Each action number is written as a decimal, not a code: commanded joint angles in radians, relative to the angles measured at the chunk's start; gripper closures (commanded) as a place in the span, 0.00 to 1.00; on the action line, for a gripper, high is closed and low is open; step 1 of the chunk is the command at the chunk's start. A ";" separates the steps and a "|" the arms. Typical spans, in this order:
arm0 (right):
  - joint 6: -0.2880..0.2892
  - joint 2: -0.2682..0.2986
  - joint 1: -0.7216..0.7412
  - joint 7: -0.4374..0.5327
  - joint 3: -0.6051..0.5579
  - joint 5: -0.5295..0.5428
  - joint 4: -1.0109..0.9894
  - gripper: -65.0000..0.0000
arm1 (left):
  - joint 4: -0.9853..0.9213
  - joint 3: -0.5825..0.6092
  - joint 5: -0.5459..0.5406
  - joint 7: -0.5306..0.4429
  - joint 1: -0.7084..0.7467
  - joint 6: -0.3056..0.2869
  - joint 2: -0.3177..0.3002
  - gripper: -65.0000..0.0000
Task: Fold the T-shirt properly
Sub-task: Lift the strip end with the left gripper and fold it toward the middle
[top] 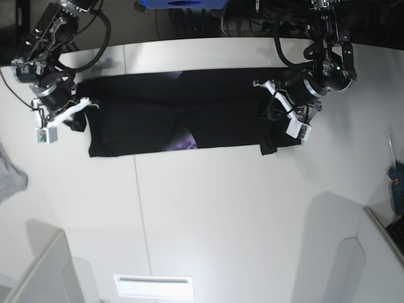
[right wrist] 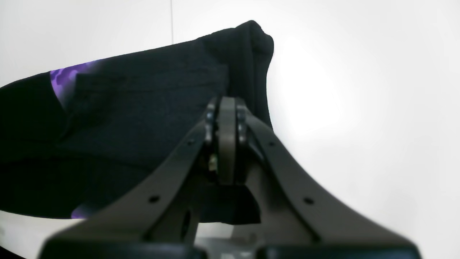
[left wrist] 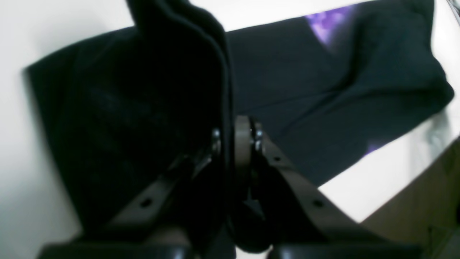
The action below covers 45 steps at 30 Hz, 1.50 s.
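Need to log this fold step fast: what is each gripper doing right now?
Left gripper: shut on the T-shirt.
Right gripper: shut but empty, above the T-shirt.

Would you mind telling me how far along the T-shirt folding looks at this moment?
Done: the T-shirt already lies as a long narrow band across the white table, so the lengthwise folds look made. In hand: the left gripper is shut on one end, cloth draped over it; the right gripper is shut at the other end, but empty. Left: folding the band crosswise into a compact stack.

T-shirt (left wrist: pixel 323 108) print mostly hidden, blurred in wrist views
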 commanded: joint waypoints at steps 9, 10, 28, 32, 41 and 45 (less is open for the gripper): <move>0.005 0.010 0.007 0.022 0.003 0.017 0.020 1.00 | 0.007 0.091 -0.016 -0.015 -0.048 0.034 0.050 1.00; 0.005 0.010 0.007 0.022 0.003 0.017 0.020 1.00 | 0.001 0.098 -0.017 -0.015 -0.051 0.034 0.056 1.00; 0.004 0.010 0.007 0.022 0.006 0.017 0.019 1.00 | -0.030 0.154 -0.017 -0.015 -0.071 0.036 0.108 1.00; 0.001 0.010 0.007 0.022 0.004 0.017 0.019 1.00 | -0.030 0.154 -0.016 -0.015 -0.072 0.036 0.127 1.00; -0.001 0.009 0.007 0.022 0.009 0.017 0.017 1.00 | -0.111 0.165 -0.023 -0.013 -0.108 0.036 0.130 1.00; -0.001 0.009 0.009 0.022 0.009 0.017 0.017 1.00 | -0.114 0.227 -0.022 -0.013 -0.120 0.038 0.130 1.00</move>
